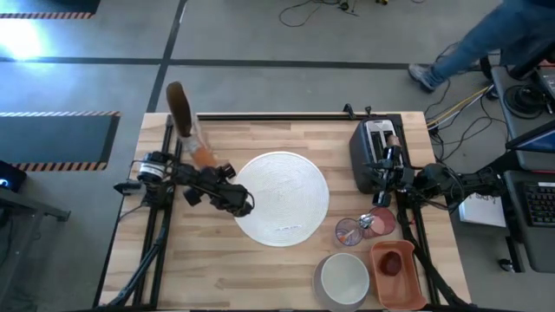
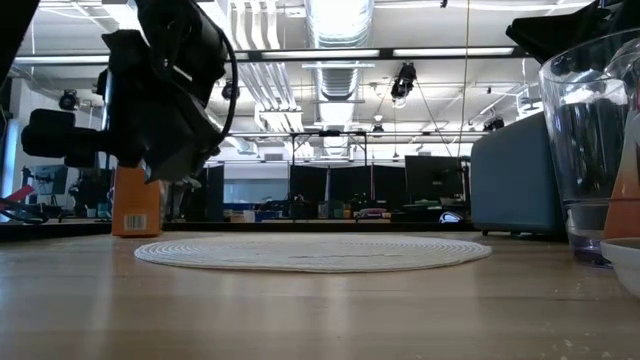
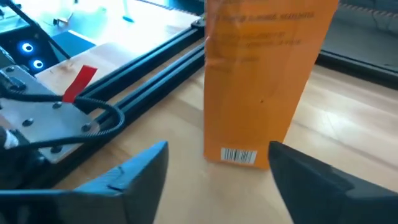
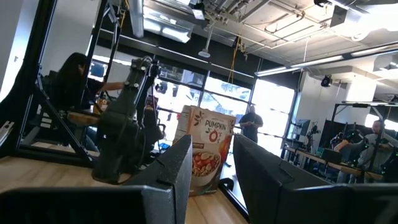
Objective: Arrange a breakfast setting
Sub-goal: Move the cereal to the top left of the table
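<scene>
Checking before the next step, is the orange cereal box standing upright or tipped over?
Upright: the cereal box stands on its base on the table, apart from the left hand.

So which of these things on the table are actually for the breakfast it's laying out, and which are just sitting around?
For the breakfast:
- large round white placemat
- cereal box, standing upright
- white bowl
- clear purplish glass
- pink cup
- left gripper, open, by the placemat's edge

Just lying about:
- black toaster
- orange tray, holding something red
- cables on the floor
</scene>
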`<state>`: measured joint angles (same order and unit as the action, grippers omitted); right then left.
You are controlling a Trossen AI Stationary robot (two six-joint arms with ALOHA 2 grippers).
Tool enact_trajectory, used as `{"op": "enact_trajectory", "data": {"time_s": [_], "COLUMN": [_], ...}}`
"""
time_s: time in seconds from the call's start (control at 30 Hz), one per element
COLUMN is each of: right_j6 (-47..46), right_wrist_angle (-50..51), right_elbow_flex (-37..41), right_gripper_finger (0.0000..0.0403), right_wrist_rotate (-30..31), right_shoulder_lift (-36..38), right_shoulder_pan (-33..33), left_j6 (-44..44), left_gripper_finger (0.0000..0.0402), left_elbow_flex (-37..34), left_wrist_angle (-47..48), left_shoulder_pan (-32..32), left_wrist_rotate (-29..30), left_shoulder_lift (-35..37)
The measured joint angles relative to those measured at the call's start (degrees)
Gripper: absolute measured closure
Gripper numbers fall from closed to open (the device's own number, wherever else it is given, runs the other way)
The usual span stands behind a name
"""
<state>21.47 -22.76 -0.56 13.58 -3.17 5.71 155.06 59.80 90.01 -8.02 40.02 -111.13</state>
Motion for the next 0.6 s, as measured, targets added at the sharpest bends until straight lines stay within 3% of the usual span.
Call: {"op": "enact_trajectory", "data": {"time_s": [0.2, 0.6], "right_j6": [0.0, 0.0], "right_wrist_angle": [0.0, 0.0], "right_elbow_flex": [0.0, 0.0], "right_gripper_finger": [0.0296, 0.0296], "right_wrist_rotate": [0.0, 0.0], "right_shoulder_lift": [0.0, 0.0], "right_shoulder_pan": [0.0, 0.0], "left_j6": [0.1, 4.6], "left_gripper_finger": [0.0092, 0.0091], "left_elbow_flex": [-1.5, -5.3], "left_wrist_angle": [0.0, 0.0], "left_shoulder_pan": [2.0, 7.0], "left_wrist_rotate": [2.1, 11.8], "left_shoulder_lift": [0.0, 0.0]}}
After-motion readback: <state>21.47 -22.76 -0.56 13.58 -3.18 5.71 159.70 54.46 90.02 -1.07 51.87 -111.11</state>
